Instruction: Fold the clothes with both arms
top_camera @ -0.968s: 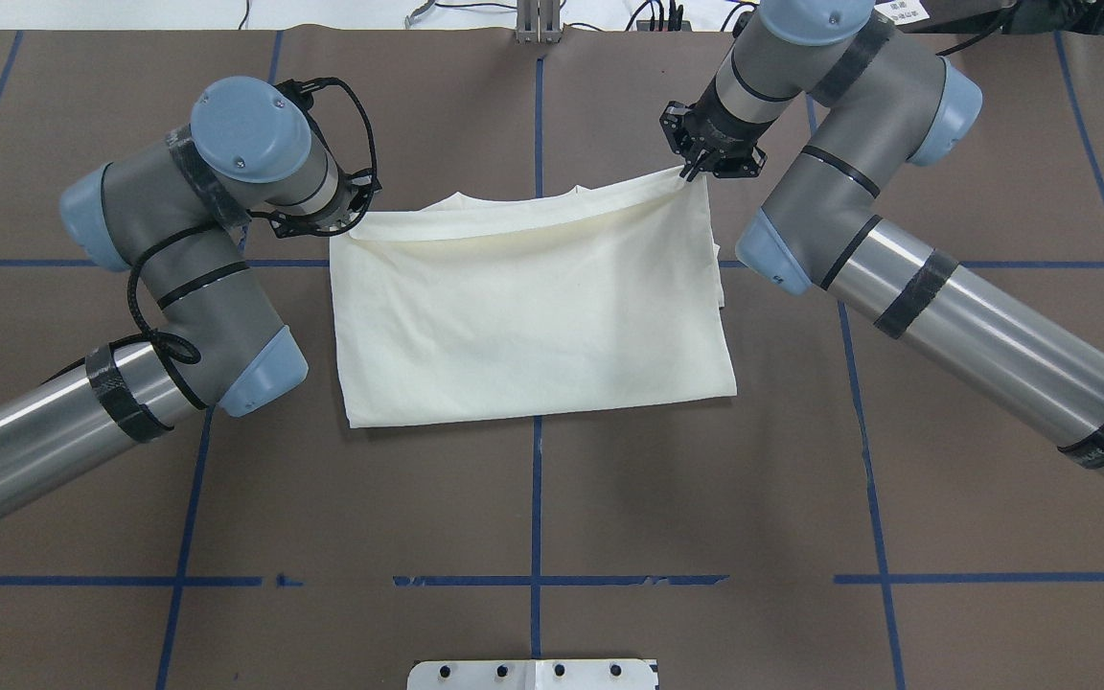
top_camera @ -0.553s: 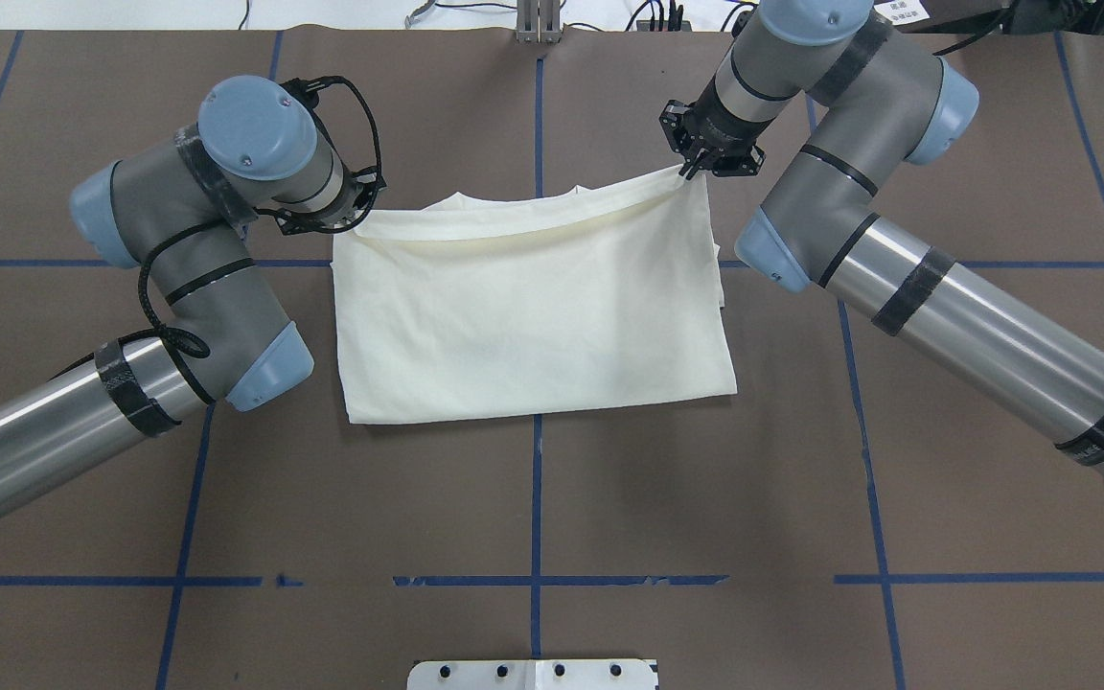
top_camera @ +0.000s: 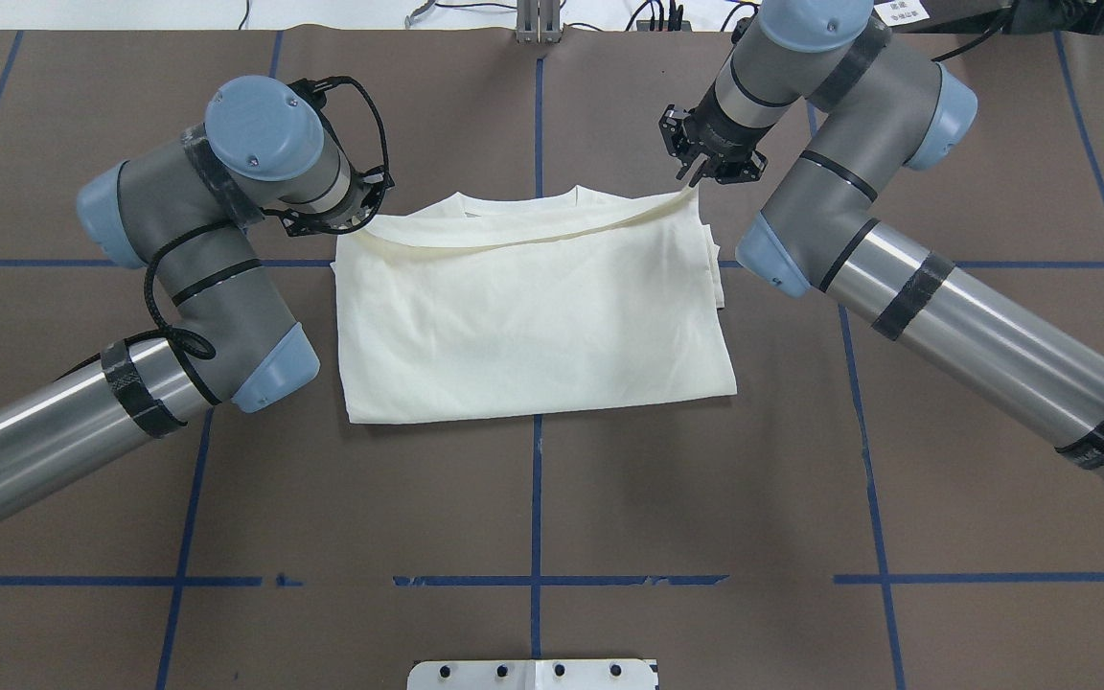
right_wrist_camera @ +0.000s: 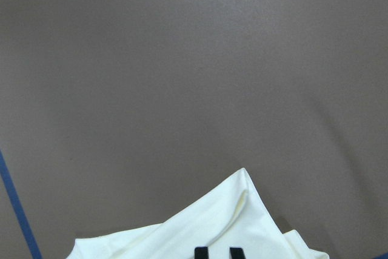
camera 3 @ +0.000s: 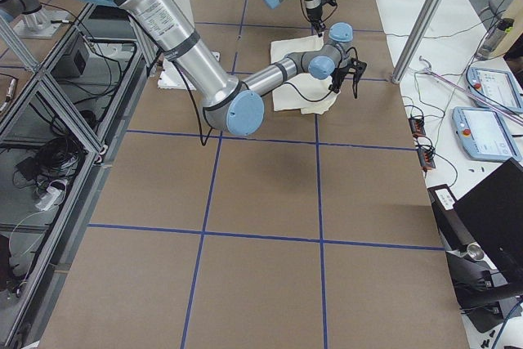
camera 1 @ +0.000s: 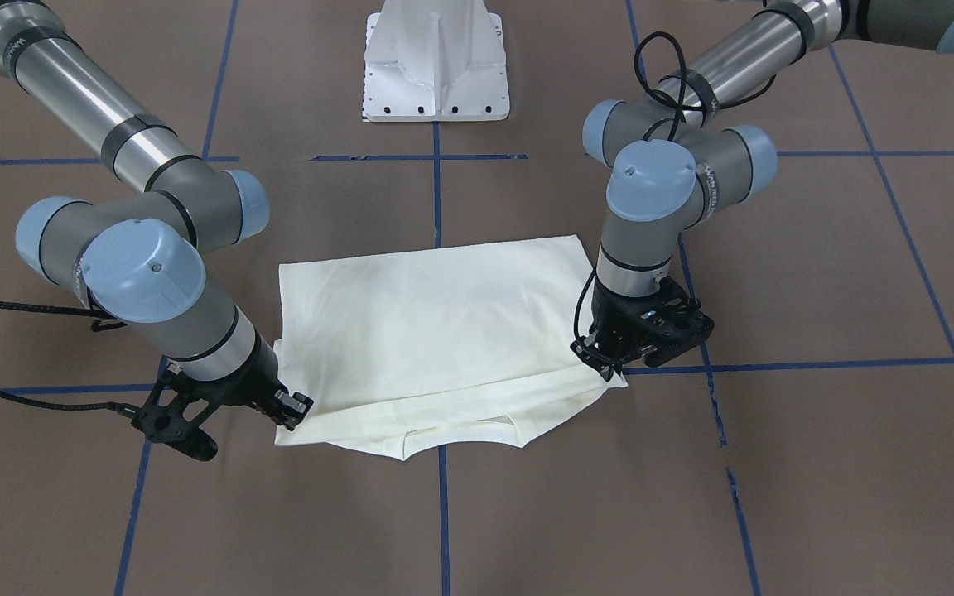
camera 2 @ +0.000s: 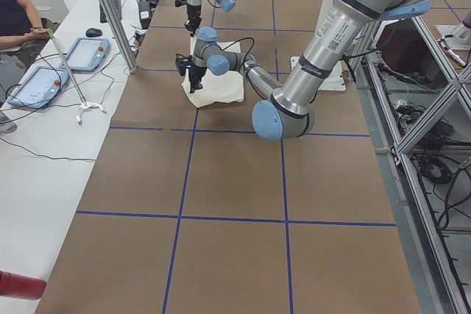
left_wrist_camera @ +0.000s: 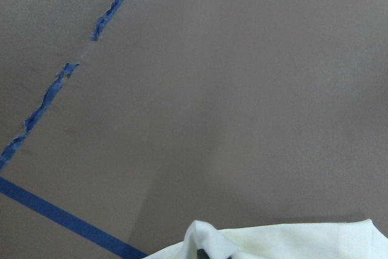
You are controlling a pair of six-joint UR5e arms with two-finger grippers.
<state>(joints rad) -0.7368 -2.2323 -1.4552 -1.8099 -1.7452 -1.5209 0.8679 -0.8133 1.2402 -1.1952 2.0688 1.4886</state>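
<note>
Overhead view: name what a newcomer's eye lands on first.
A cream T-shirt, folded into a rectangle, lies at the middle of the brown table. At its far corners the left gripper and the right gripper are letting go of the top layer, whose edge sags between them.

Left arm [camera 2: 309, 56]: near, large, grey with blue caps. It ends in the left gripper [camera 2: 193, 82], down at the near edge of the cream T-shirt [camera 2: 224, 90].

Right gripper [camera 2: 190, 29]: beyond the left one, above the cloth's far edge (jaws too small to judge on either).

Well off to the side of both grippers: seated person [camera 2: 16, 9], near screen [camera 2: 37, 86], far screen [camera 2: 85, 53].
</note>
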